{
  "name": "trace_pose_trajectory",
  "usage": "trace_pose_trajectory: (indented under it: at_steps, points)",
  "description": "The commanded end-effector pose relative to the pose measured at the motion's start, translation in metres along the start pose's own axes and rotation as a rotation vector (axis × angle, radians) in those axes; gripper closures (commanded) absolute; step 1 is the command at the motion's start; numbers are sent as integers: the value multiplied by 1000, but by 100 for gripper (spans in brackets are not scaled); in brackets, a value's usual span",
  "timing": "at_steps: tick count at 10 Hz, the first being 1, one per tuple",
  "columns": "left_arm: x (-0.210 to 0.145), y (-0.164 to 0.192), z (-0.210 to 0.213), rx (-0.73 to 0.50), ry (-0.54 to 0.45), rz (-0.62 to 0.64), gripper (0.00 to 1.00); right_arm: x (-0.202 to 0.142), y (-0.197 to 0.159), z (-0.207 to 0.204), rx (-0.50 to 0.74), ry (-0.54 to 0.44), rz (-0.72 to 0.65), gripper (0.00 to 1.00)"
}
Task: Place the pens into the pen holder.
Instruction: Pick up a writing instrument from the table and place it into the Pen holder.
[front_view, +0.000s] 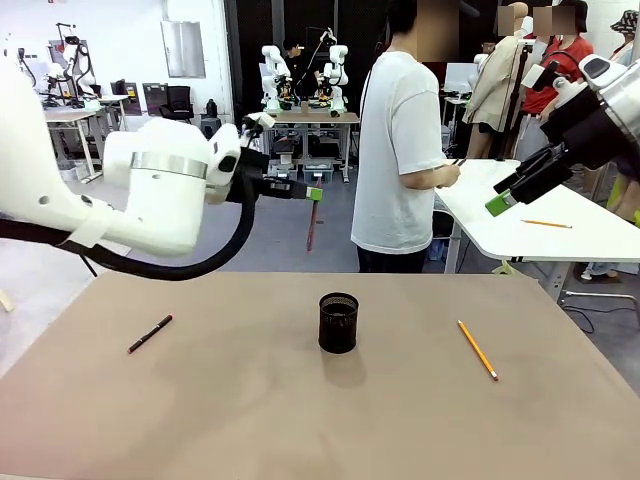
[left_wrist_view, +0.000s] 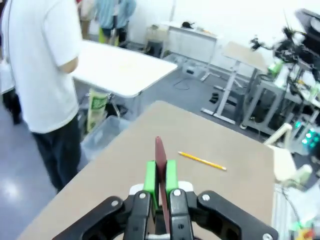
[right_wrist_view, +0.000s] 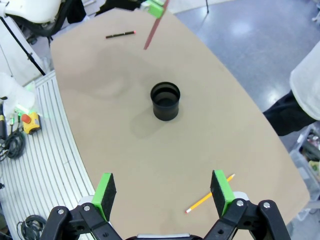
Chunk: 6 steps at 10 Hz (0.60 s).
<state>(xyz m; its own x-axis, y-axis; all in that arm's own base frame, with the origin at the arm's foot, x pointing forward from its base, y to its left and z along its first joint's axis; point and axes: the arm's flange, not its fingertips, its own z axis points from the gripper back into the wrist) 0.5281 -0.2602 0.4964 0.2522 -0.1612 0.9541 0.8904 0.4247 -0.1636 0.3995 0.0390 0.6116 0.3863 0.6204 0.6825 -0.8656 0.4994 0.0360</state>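
On tan table (front_view: 200, 420): pen holder (front_view: 338, 322); left jaws pinch reddish-brown pen (front_view: 312, 225), right jaws spread.

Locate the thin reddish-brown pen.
Front view, left of centre: thin reddish-brown pen hangs clamped in the left gripper, up-left of the black mesh pen holder.

Of the reddish-brown pen (left_wrist_view: 160, 150), the upper part is hidden between the pressed-together pads of the left gripper (left_wrist_view: 160, 170). The yellow pencil (right_wrist_view: 197, 204) passes behind one pad of the right gripper (right_wrist_view: 164, 182), whose body the bottom edge crops.
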Motion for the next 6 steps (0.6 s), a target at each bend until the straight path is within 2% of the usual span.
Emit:
trace_pose_trajectory:
  at_steps: [1,3,4,5,6]
  points:
    - [19,3,-11,55,38,83,100,1,-1,0,13,-17,9,0]
    - [19,3,-11,55,38,83,100,1,-1,0,13,-17,9,0]
    - [-2,0,-1,17,12,22,100,1,-1,0,13,-17,9,0]
    - [-16,4,-19,33,31,-80,100,1,-1,0,13,-17,9,0]
    - [-25,5,-35,14,-9,-127,100,1,-1,0,13,-17,9,0]
